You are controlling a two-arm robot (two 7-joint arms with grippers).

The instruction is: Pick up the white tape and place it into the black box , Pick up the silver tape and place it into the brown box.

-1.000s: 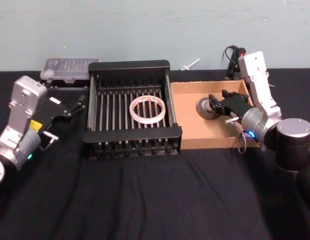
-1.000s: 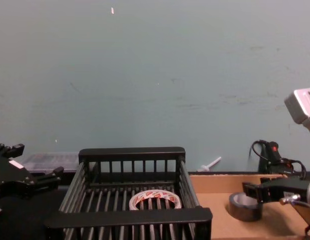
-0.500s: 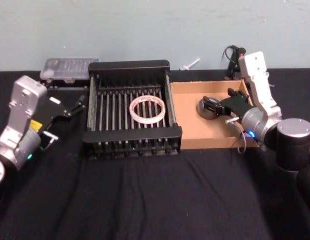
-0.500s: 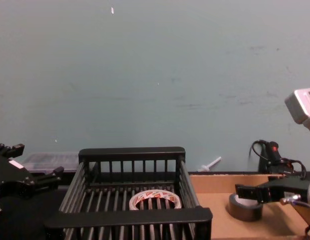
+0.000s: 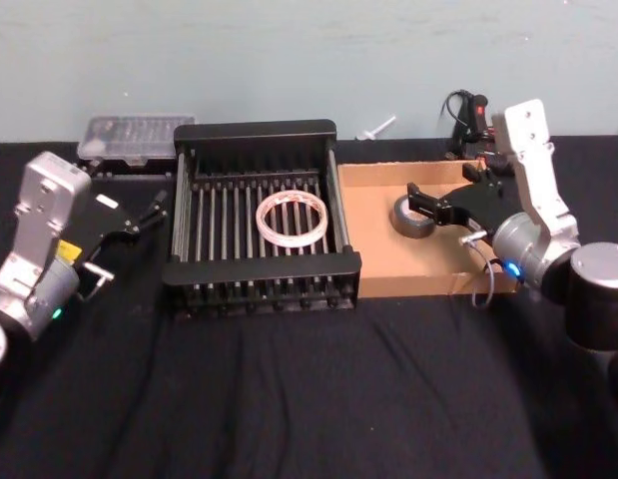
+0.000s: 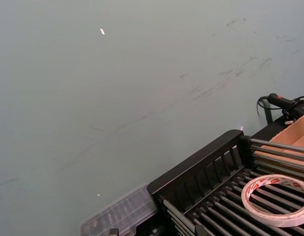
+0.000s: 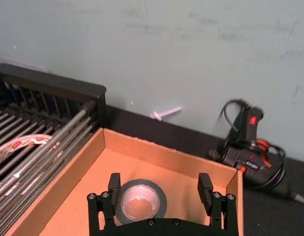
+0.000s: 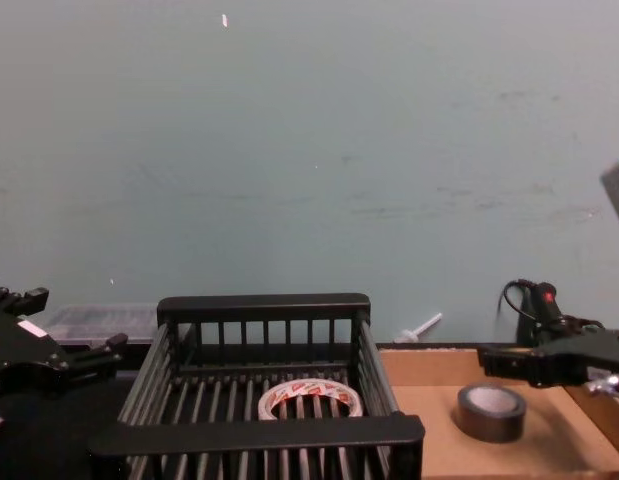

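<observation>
The white tape [image 5: 295, 220] with red marks lies flat on the slatted floor of the black box [image 5: 259, 130], and is also seen in the left wrist view [image 6: 277, 199] and the chest view [image 8: 309, 400]. The silver tape [image 5: 412, 218] rests on the floor of the brown box [image 5: 428, 282], near its middle. My right gripper [image 5: 422, 204] hovers just above the roll, open, with both fingers clear of it; in the right wrist view the silver tape [image 7: 140, 201] sits below the spread right gripper [image 7: 159, 183]. My left gripper [image 5: 149, 213] is parked open, left of the black box.
A clear plastic case [image 5: 137, 137] sits behind the left gripper. A black tool with a red button and cable [image 5: 466, 110] lies behind the brown box, and a small white piece [image 5: 378, 127] lies by the wall. Black cloth covers the table.
My right gripper opened and let go of the silver tape, then rose and drew back a little. The roll now lies free in the brown box. The left arm has not moved.
</observation>
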